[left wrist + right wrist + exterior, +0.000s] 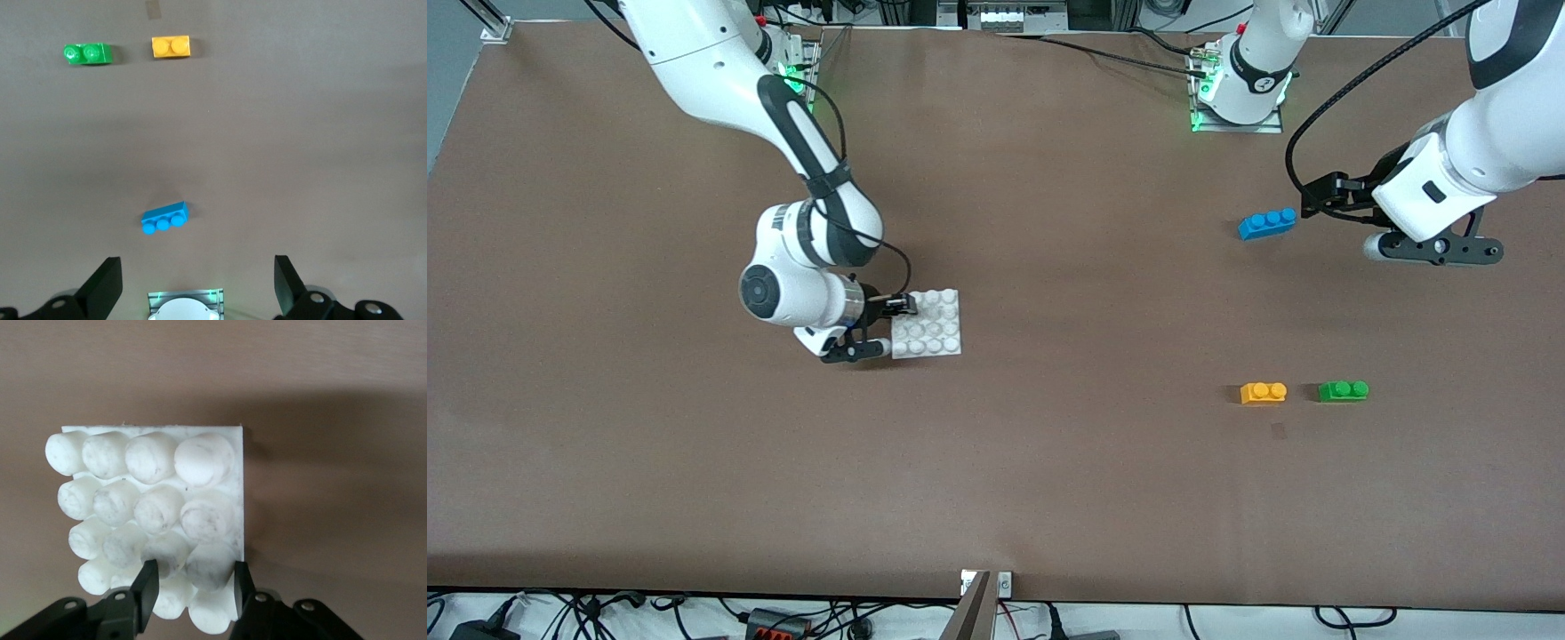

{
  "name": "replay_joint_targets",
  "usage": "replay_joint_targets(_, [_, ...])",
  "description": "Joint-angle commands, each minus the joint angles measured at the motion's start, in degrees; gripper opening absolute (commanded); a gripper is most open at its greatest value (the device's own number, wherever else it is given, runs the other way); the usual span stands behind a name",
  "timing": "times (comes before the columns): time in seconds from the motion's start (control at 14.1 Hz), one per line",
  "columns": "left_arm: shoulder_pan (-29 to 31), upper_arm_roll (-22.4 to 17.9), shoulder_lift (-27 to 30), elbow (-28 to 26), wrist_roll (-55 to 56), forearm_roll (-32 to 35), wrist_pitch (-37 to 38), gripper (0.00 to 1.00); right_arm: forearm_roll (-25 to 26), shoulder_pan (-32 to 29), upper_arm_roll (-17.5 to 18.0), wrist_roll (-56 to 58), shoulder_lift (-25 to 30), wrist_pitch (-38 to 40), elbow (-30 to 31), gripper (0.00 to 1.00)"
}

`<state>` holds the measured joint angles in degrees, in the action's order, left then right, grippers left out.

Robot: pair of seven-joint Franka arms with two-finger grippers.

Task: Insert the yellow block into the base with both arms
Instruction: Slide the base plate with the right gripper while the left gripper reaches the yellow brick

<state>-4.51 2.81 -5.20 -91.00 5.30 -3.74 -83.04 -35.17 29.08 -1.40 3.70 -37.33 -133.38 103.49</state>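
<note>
**Yellow block and base, with both grippers placed**

Yellow block is shown flat on the table, studs up, long axis along the table's length, just beside the green brick toward the right arm's end. No writing can be read on any brick. The blue brick lies farther from the front camera, slightly skewed. The left gripper is held above the table near the blue brick, fingers spread wide and empty. The right wrist view reveals the right gripper closed on the edge of the base.
</note>
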Motion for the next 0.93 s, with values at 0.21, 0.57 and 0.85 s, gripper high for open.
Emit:
replay_joint_targets(0.21, [0.0,0.6,-17.3,7.8,-1.0,0.8,-7.9,1.00,-1.0,7.6,0.1,-7.3,-11.8,-4.4,-9.7,0.50])
replay_joint_targets(0.57, [0.6,0.4,-26.8,7.6,-6.2,0.8,-22.4,1.00,-3.1,12.2,0.3,-14.5,-16.7,-5.7,-17.9,0.50])
replay_joint_targets(0.85, [1.4,-0.1,-30.8,6.9,-10.5,1.3,-30.9,1.00,-3.2,13.6,0.3,-18.5,-17.4,-5.8,-19.6,0.52])
